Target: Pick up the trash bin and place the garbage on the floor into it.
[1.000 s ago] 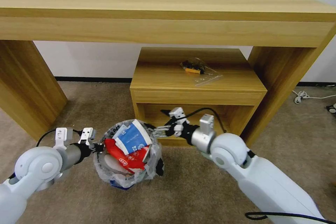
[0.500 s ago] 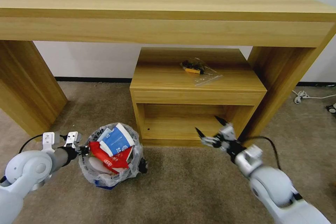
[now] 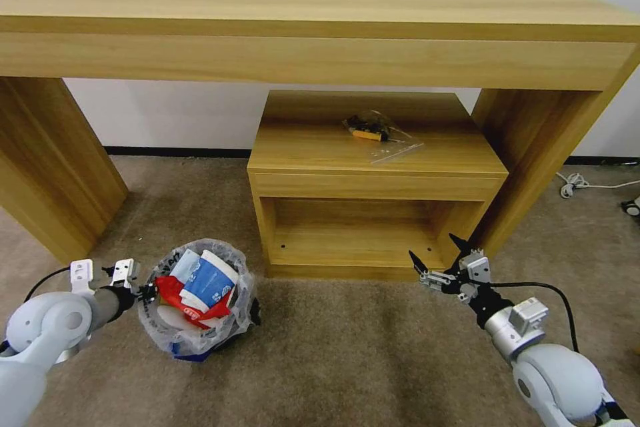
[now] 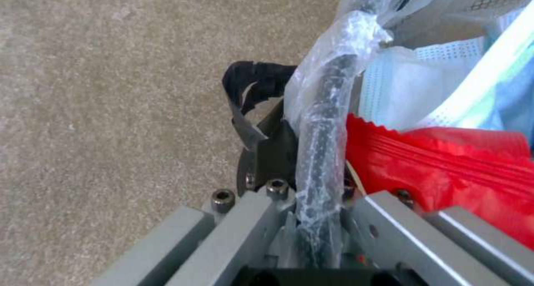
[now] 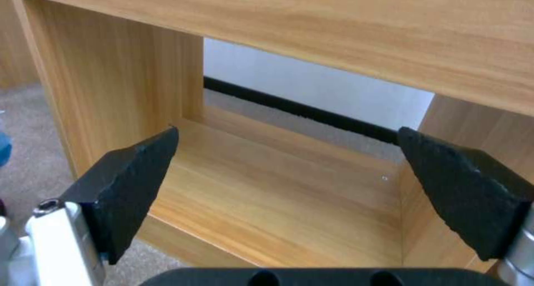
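Note:
The trash bin [image 3: 193, 340], black with a crinkled plastic liner, sits low at the left over the beige floor [image 3: 347, 347]. It is heaped with garbage: a red wrapper [image 3: 187, 300], a blue-and-white cup [image 3: 210, 283] and a light-blue mask [image 4: 400, 85]. My left gripper [image 3: 145, 292] is shut on the bin's rim [image 4: 323, 152], one finger outside and one inside the liner. My right gripper [image 3: 437, 263] hangs open and empty at the right, in front of the small cabinet's open shelf [image 5: 267, 173].
A small wooden cabinet [image 3: 373, 180] with a plastic bag of small items [image 3: 377, 128] on top stands under a long wooden desk [image 3: 320, 20]. Desk legs flank both sides. White cables [image 3: 587, 183] lie at far right. Open carpet lies between the arms.
My right gripper has pulled away from the bin's rim to the right and stands open. My left arm has carried the bin down and to the left.

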